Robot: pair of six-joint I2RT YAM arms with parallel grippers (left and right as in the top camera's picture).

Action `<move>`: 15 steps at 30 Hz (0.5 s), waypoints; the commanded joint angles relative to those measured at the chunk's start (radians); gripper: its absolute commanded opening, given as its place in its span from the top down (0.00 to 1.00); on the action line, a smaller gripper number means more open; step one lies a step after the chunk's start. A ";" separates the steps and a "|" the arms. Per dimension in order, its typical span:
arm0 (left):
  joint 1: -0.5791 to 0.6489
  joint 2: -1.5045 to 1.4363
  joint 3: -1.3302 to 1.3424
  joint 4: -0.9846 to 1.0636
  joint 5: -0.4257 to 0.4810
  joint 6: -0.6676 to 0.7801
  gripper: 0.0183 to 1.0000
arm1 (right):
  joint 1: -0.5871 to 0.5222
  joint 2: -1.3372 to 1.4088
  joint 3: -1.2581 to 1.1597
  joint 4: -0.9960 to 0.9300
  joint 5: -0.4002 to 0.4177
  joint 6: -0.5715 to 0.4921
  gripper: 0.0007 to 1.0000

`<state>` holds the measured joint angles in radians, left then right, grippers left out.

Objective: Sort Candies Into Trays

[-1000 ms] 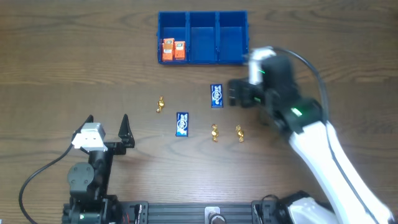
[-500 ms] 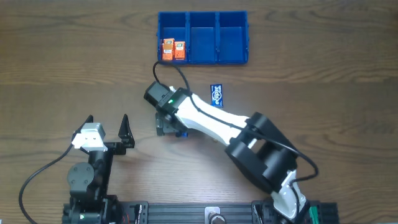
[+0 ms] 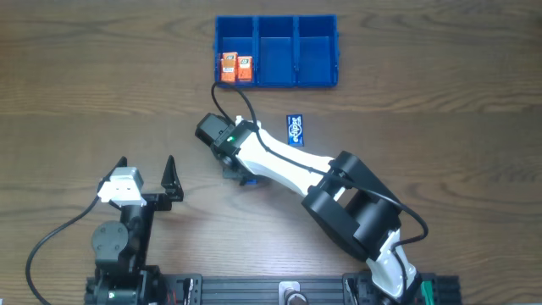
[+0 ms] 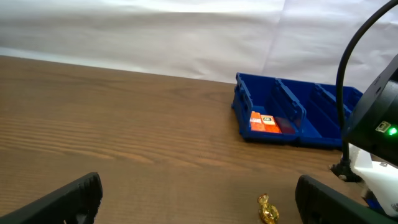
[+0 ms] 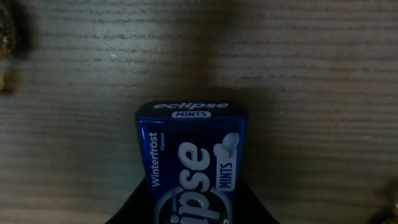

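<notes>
A blue mint box (image 5: 191, 162) lies on the wooden table, and my right gripper (image 5: 193, 208) is shut on it, one dark finger on each long side. In the top view the right arm stretches across the middle, with that gripper (image 3: 235, 171) left of centre and a corner of the box (image 3: 249, 180) peeking out. A second blue mint box (image 3: 295, 130) lies below the blue three-compartment tray (image 3: 275, 83). Three orange candies (image 3: 236, 69) sit in its left compartment. A gold candy (image 4: 268, 210) lies in front of my left gripper (image 3: 146, 173), which stands open near its base.
Another gold candy (image 5: 7, 37) lies close to the held box. The tray's middle and right compartments hold nothing. The right arm's link (image 3: 288, 169) covers the table's centre. Bare wood spreads to the far left and far right.
My right arm swung from the right side across to the left and came down over the lower mint box. The gold candies in the middle are now hidden under it. The left arm kept still.
</notes>
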<state>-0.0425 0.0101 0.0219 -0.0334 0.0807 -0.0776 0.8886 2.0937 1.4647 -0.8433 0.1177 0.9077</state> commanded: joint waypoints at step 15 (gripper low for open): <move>0.004 -0.006 -0.017 -0.037 0.021 0.003 0.00 | -0.367 0.176 0.761 -0.092 0.181 -0.494 0.86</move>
<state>-0.0425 0.0101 0.0219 -0.0334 0.0807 -0.0776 0.5236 2.1731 2.2250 -0.9916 0.2871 0.4599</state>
